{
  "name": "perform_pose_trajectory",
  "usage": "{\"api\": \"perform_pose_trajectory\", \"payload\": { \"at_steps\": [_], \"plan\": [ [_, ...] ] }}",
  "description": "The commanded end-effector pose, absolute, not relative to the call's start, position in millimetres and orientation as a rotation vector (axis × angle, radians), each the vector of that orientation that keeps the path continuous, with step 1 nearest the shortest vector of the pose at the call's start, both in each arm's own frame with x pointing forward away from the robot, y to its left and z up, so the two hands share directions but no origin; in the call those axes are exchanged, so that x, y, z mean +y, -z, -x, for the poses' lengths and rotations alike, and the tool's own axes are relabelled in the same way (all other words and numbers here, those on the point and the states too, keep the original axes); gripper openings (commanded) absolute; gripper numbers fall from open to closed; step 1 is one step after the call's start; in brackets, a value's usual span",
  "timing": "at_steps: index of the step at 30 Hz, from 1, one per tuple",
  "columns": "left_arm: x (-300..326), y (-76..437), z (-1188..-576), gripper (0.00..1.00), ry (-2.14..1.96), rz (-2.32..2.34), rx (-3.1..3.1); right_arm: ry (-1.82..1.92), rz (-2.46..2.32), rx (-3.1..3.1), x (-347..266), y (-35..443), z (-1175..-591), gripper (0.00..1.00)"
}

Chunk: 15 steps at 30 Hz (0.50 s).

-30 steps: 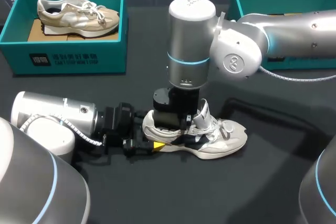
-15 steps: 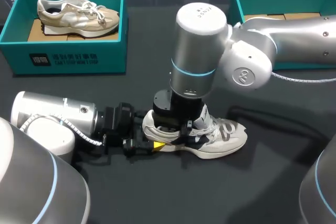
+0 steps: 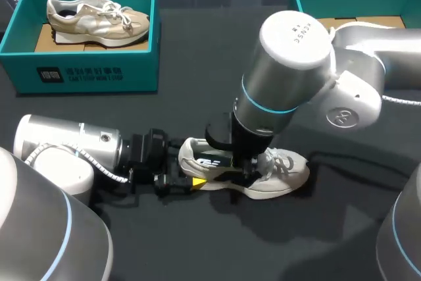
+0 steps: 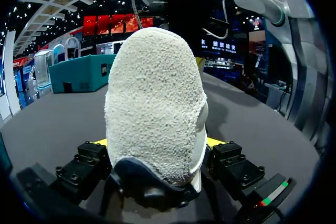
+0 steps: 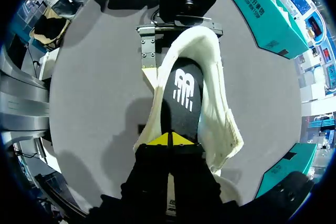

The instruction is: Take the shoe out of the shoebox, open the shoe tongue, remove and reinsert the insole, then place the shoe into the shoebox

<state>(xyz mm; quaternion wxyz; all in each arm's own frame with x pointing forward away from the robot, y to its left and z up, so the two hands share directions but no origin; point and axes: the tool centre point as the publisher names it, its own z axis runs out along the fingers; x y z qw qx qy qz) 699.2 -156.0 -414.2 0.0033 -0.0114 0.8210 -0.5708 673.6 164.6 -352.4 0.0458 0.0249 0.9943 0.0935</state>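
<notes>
**While the heel is clamped, mind the floppy insole**

Standing on the dark table (image 3: 197,248), the cream mesh trainer (image 3: 284,174) looks light and soft-walled. The left gripper (image 3: 195,181) clamps its stiffer heel from both sides. Its black foam insole (image 5: 184,95) likely bends easily; the right gripper (image 5: 169,140), tips pressed together, sits on it — an edge pinch would suit.

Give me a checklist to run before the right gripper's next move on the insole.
1. Shoe out of the box, on the table: ok.
2. Left gripper shut on the shoe's heel, one finger on each side: ok.
3. Insole lying inside the shoe: ok.
4. Right gripper inside the shoe, over the insole, tips together: ok.
5. Insole actually pinched between those tips: cannot tell.
6. Tongue folded open: cannot tell.
</notes>
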Motion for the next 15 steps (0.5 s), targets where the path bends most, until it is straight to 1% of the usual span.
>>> {"api": "perform_pose_trajectory", "payload": {
  "at_steps": [1, 7, 15],
  "plan": [
    [-157.8, 417.1, -700.6, 0.0, 1.785, 0.037, 2.576, -0.339, -0.066, 3.015, 157.0, 350.8, -673.6, 0.0],
    [-157.8, 417.1, -700.6, 0.0, 1.785, 0.037, 2.576, -0.3, -0.039, 3.047, 167.2, 353.5, -687.8, 0.0],
    [-157.8, 417.1, -700.6, 0.0, 1.785, 0.037, 2.576, -0.085, -0.097, 3.068, 180.0, 356.9, -699.3, 0.0]
  ]
}}
